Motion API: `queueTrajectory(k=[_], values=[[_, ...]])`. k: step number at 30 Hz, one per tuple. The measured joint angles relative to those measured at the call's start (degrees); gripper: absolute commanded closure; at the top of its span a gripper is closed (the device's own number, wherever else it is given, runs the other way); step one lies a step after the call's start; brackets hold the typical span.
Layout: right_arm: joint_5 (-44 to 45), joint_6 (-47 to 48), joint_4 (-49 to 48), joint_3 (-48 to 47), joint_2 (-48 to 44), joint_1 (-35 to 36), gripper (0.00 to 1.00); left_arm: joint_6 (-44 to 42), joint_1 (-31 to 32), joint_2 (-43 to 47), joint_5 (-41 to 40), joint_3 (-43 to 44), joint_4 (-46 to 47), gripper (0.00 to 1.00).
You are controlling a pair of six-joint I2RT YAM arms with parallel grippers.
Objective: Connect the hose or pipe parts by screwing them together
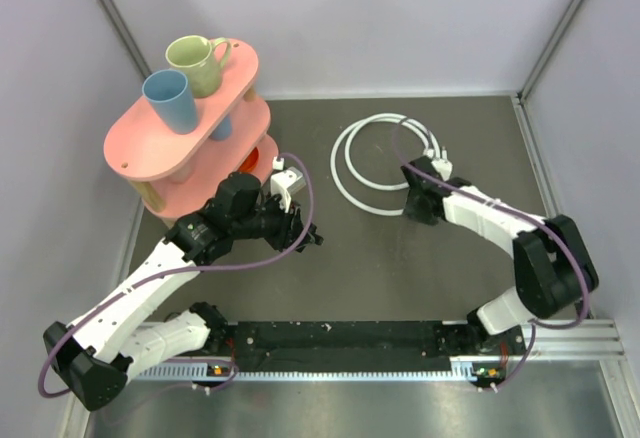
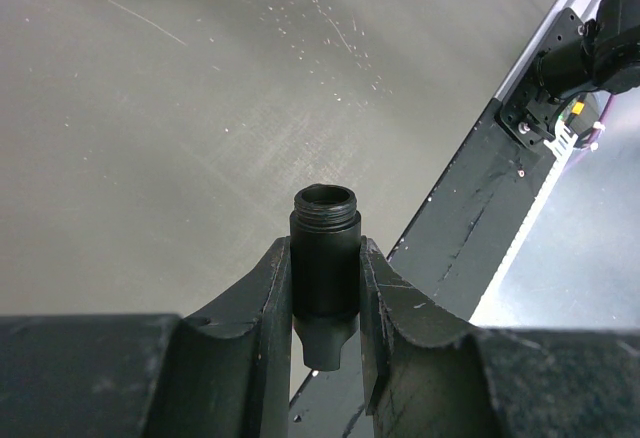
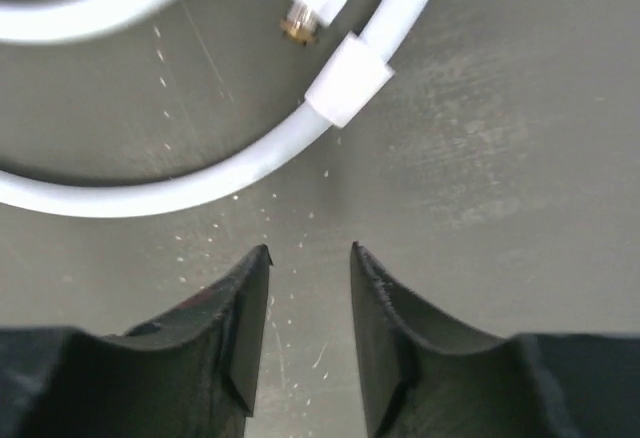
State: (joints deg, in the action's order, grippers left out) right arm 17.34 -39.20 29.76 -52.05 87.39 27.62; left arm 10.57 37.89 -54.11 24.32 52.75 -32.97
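Your right fingers [image 3: 245, 308]: parted, just below white hose [image 3: 200, 183], clear of it. Hose curves across grey bench [image 3: 500, 178], white sleeve [image 3: 348, 80] on it. Brassy-tipped end fitting [image 3: 303, 20] lies inside hose's curve, just beside sleeve.
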Motion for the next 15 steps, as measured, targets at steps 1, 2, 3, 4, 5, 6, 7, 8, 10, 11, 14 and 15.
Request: queueTrajectory(k=[1, 2, 3, 4, 5, 6, 7, 8, 10, 11, 14, 15], values=[[0.22, -1.29, -0.07, 0.04, -1.38, -0.68, 0.57, 0.02, 0.00, 0.00, 0.02, 0.00, -0.02, 1.00], [0.50, -3.15, -0.17, 0.07, -3.10, -1.55, 0.56, 0.02, 0.00, 0.00, 0.02, 0.00, 0.00, 1.00], [1.11, -4.98, -0.31, 0.07, -4.61, -2.40, 0.55, 0.04, 0.00, -0.02, 0.02, 0.00, 0.00, 1.00], [1.68, -6.40, -0.48, 0.04, -5.53, -2.91, 0.55, 0.04, 0.00, -0.02, 0.02, 0.00, 0.00, 1.00], [2.54, -8.28, -0.63, 0.02, -6.27, -3.50, 0.56, 0.04, 0.00, -0.02, 0.02, 0.00, 0.00, 1.00], [3.41, -10.43, -0.68, -0.09, -6.47, -3.96, 0.56, 0.07, 0.00, -0.02, 0.02, 0.00, 0.00, 1.00], [3.89, -12.11, -0.72, -0.13, -6.23, -4.33, 0.57, 0.07, 0.00, -0.02, 0.04, 0.00, 0.00, 1.00], [4.13, -13.81, -0.72, -0.13, -5.81, -4.66, 0.57, 0.09, 0.00, -0.02, 0.02, 0.00, 0.00, 1.00], [4.17, -16.76, -0.68, -0.26, -4.55, -5.16, 0.58, 0.13, 0.00, -0.02, 0.02, 0.00, 0.00, 1.00], [4.20, -18.18, -0.55, -0.57, -3.43, -5.55, 0.58, 0.15, 0.00, -0.02, 0.02, 0.00, 0.00, 1.00], [4.63, -21.05, -0.31, -2.14, 0.07, -6.25, 0.58, 0.22, 0.00, -0.02, 0.02, -0.09, 0.02, 1.00], [4.83, -21.66, -0.31, -2.89, 1.33, -6.49, 0.58, 0.22, 0.00, -0.02, 0.02, -0.15, 0.04, 1.00]])
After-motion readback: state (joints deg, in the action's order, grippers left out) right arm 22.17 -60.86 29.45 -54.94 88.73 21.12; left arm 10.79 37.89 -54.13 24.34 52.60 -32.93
